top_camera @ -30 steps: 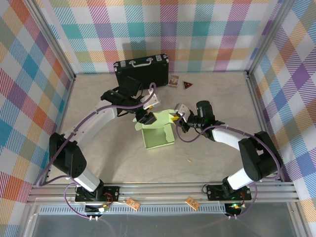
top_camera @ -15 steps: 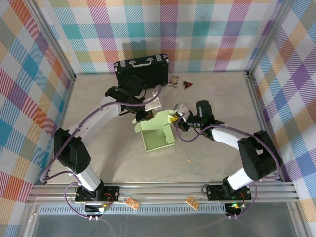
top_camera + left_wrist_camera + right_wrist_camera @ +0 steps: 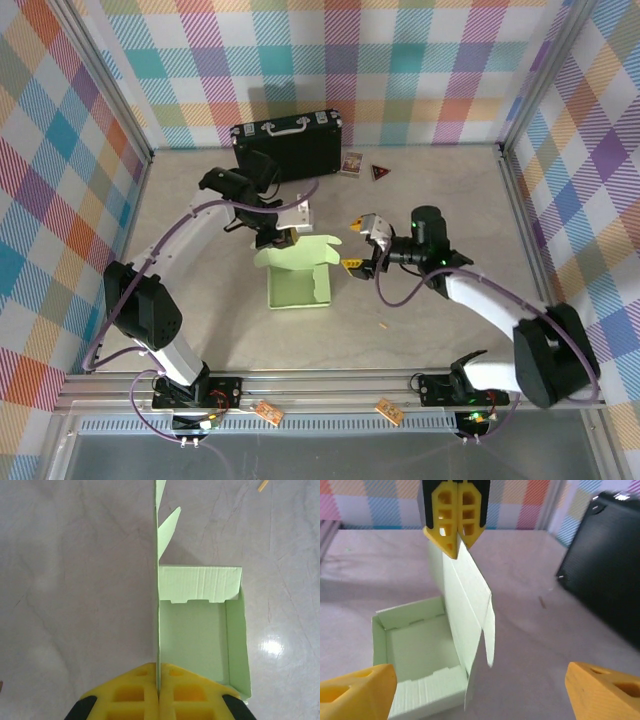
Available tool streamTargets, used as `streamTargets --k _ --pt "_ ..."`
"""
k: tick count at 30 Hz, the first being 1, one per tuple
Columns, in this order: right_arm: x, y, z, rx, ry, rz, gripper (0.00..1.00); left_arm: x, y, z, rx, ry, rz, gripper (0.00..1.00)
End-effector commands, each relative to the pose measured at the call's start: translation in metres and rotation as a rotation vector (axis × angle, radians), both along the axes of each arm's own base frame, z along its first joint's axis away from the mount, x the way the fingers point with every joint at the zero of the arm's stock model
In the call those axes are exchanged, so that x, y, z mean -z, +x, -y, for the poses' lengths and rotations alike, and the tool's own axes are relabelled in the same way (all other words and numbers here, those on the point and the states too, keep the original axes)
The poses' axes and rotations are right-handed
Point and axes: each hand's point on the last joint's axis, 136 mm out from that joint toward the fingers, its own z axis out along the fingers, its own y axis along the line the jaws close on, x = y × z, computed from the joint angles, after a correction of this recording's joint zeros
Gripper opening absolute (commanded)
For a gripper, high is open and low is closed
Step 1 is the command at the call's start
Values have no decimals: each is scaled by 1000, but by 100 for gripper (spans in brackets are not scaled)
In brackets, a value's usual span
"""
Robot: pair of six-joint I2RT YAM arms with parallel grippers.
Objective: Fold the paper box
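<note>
The paper box (image 3: 298, 287) is a pale green open tray on the table, its lid flap (image 3: 292, 255) standing up at the far side. My left gripper (image 3: 283, 238) is shut on the top edge of that flap. From the left wrist, the flap (image 3: 158, 605) runs edge-on into the closed yellow fingers (image 3: 160, 682), with the tray (image 3: 197, 640) to its right. My right gripper (image 3: 356, 246) is open just right of the box, touching nothing. Its wrist view has the tray (image 3: 420, 650), the raised flap (image 3: 465, 605) and the left gripper (image 3: 456, 547) pinching it.
A black hard case (image 3: 288, 143) stands at the back wall, also at the right of the right wrist view (image 3: 605, 570). A small card (image 3: 351, 164) and a dark triangle (image 3: 380, 172) lie near it. A tiny scrap (image 3: 382, 325) lies to the right of the box.
The left gripper closed on the lid flap and pulled the box to the left, turning it. The right gripper let go of the box, opened wide and rose a little.
</note>
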Motion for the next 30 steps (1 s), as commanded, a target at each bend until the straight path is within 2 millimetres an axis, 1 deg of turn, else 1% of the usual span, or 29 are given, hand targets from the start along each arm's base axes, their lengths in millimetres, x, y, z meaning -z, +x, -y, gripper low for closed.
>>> streamTargets --k 1,2,3,4,6,8,11,14,16,20,22,24,27,30 --pt "-8 32 44 306 107 5 88 -12 -16 2 70 -57 -13 0" --pt "-8 40 59 392 146 -12 88 -14 -19 3 79 -70 -15 0" --pt "-10 48 70 446 175 -11 86 -16 -25 4 108 -86 -25 0" --pt "-1 53 76 481 144 -42 84 -18 -28 5 126 -98 -26 0" --pt "17 65 84 545 65 -104 80 -21 -28 6 131 -109 -16 0" --pt "31 68 83 545 23 -148 78 -23 -32 6 148 -114 -20 0" --pt "40 62 67 438 30 -180 75 -24 -33 6 151 -123 -16 0" --pt "43 45 37 222 39 -209 69 -25 -35 8 155 -134 -20 0" --pt "42 35 19 124 37 -201 69 -26 -36 8 155 -138 -23 0" --pt "48 26 -9 19 22 -202 68 -25 -38 9 157 -146 -29 0" --pt "48 14 -22 -66 32 -197 68 -25 -38 9 160 -150 -29 0" --pt "43 -1 -30 -147 63 -186 69 -24 -38 9 158 -150 -26 0" --pt "39 -16 -35 -228 92 -170 70 -22 -38 8 155 -146 -28 0" --pt "40 -31 -38 -309 92 -184 73 -23 -38 9 153 -153 -32 0"
